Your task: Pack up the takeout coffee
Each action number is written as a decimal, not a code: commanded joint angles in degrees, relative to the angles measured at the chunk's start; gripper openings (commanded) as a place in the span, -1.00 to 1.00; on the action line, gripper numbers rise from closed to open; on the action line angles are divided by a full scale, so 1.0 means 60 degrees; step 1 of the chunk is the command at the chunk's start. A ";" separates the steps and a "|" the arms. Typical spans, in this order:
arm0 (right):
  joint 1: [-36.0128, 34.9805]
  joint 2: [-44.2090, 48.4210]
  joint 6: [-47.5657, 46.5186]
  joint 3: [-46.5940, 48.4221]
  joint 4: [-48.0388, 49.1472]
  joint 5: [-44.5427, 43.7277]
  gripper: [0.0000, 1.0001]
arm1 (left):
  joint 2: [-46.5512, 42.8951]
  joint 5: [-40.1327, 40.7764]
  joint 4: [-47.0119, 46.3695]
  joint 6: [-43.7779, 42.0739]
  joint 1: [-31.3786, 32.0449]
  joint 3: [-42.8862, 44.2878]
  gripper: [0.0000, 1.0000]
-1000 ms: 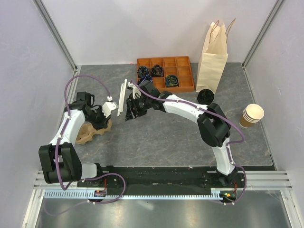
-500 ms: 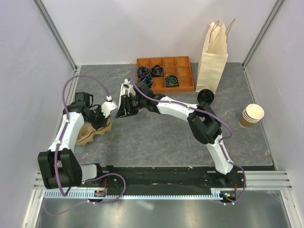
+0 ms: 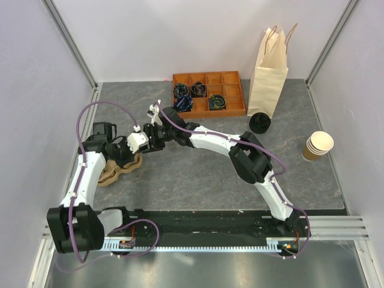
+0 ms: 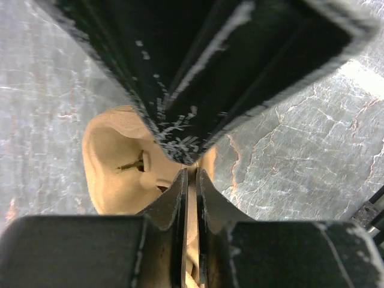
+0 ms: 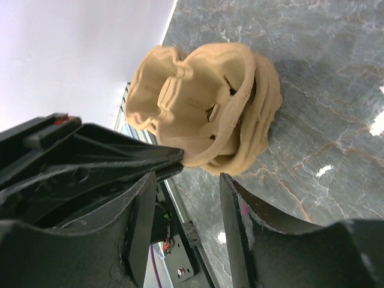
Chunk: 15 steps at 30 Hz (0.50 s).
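Note:
The takeout coffee [image 3: 260,122], seen mostly as its black lid, sits by the foot of the paper bag [image 3: 270,72], far from both grippers. My left gripper [image 3: 128,153] is shut on the rim of the brown pulp cup carrier [image 3: 117,170]. In the left wrist view the fingers [image 4: 190,174] pinch a thin tan edge of the carrier [image 4: 117,162]. My right gripper [image 3: 149,141] reaches far left, just right of the left gripper. In the right wrist view it [image 5: 187,180] is open and empty, with the carrier [image 5: 204,114] just beyond its fingertips.
An orange compartment tray [image 3: 235,96] with small dark items stands at the back centre. A stack of lidless tan paper cups [image 3: 317,146] lies at the right. The right arm stretches across the middle of the grey table. The cell walls stand close on the left and right.
My right gripper has swung left, up to the left gripper and carrier. The left gripper and carrier have barely moved.

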<state>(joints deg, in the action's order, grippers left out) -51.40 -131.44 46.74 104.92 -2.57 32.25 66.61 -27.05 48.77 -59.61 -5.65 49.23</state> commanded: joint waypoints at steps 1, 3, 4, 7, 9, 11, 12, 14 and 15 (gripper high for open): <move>-0.0003 -0.0169 0.0237 0.0515 0.0340 -0.0131 0.09 | -0.0730 -0.0048 -0.0482 -0.0127 -0.0010 -0.0076 -0.96; -0.0003 -0.0213 0.0252 0.0574 0.0340 -0.0160 0.10 | -0.0876 -0.0019 -0.0482 -0.0215 0.0004 -0.0090 -0.96; -0.0003 -0.0199 0.0252 0.0574 0.0355 -0.0175 0.11 | -0.0993 0.0011 -0.0482 -0.0303 0.0033 -0.0105 -0.96; -0.0003 -0.0169 0.0281 0.0574 0.0296 -0.0219 0.15 | -0.1125 0.0172 -0.0482 -0.0420 0.0033 -0.0105 -0.96; -0.0003 0.0020 0.0165 0.0560 0.0311 -0.0189 0.19 | -0.1228 0.0216 -0.0439 -0.0479 0.0019 -0.0061 -0.96; -0.0003 0.0167 0.0076 0.0603 0.0296 -0.0189 0.28 | -0.1360 0.0172 -0.0351 -0.0538 0.0019 0.0084 -0.96; 0.0011 0.0313 0.0047 0.0618 0.0267 -0.0175 0.32 | -0.1404 0.0129 -0.0307 -0.0552 0.0033 0.0158 -0.96; 0.0011 0.0460 -0.0070 0.0647 0.0223 -0.0146 0.40 | -0.1463 0.0114 -0.0132 -0.0625 0.0106 0.0392 -0.96; 0.0011 0.0562 -0.0128 0.0662 0.0208 -0.0174 0.42 | -0.1492 0.0113 -0.0087 -0.0655 0.0165 0.0437 -0.96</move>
<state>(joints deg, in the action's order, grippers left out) -51.27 -131.98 47.09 106.24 -2.15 31.44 59.42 -25.89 47.97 -60.12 -5.50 48.80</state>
